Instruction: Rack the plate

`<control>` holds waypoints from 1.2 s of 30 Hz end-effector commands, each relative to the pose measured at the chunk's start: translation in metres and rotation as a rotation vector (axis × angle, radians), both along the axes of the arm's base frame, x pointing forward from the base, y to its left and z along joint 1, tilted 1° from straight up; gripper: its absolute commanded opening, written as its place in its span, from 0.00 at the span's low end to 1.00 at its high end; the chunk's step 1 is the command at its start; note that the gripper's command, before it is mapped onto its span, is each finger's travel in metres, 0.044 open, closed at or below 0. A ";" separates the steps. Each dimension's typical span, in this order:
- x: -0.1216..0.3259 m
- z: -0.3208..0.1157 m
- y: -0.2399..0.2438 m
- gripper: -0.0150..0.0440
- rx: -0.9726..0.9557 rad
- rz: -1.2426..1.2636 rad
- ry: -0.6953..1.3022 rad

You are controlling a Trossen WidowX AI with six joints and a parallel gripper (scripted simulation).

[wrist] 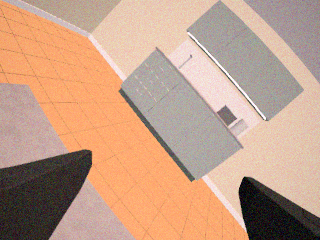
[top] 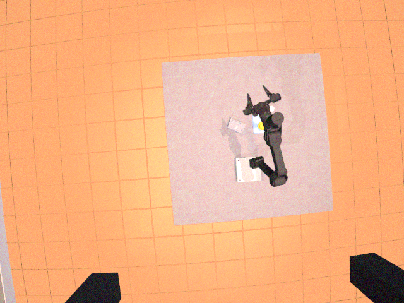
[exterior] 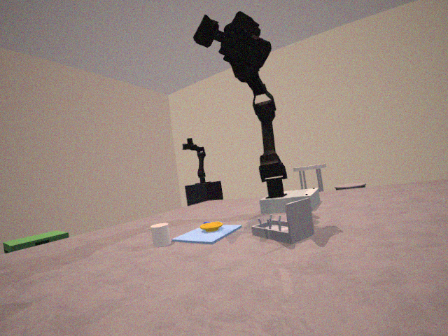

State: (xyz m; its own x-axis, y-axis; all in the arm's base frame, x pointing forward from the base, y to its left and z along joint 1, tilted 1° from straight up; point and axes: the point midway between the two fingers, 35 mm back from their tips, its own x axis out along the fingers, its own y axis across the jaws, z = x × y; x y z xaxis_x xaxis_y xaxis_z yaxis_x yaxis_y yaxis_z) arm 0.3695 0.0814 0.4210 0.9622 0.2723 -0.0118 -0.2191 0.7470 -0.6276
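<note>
With the black two-finger gripper (top: 255, 89) (wrist: 167, 172) raised high and aimed out across the room, the round yellow plate (top: 261, 125) (exterior: 211, 226) sits below it and back toward the arm base, lying flat on the light-blue square board (top: 257, 130) (exterior: 191, 237). Fingers are spread wide, nothing between them, touching nothing. Grey dish rack (top: 235, 124) (exterior: 299, 221) is just beside the board. Next, I'd pitch the wrist down and retract before descending; plate's low rim could make the grasp fiddly.

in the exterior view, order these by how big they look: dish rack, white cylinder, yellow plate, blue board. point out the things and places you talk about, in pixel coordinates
Unsure which is first: blue board (top: 255, 130) (exterior: 202, 236) or dish rack (top: 235, 124) (exterior: 299, 220)
Then, also too close to rank: white cylinder (top: 271, 108) (exterior: 160, 235) and yellow plate (top: 261, 125) (exterior: 211, 226)
</note>
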 end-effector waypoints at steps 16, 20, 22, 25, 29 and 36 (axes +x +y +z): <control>0.033 -0.162 -0.077 0.93 0.078 -0.264 0.582; 0.028 -0.194 -0.094 0.93 0.103 -0.324 0.701; 0.024 -0.209 -0.102 0.93 0.116 -0.355 0.761; 0.017 -0.231 -0.114 0.93 0.137 -0.402 0.849; 0.003 -0.259 -0.129 0.93 0.167 -0.466 0.967; -0.027 -0.303 -0.152 0.93 0.224 -0.578 1.172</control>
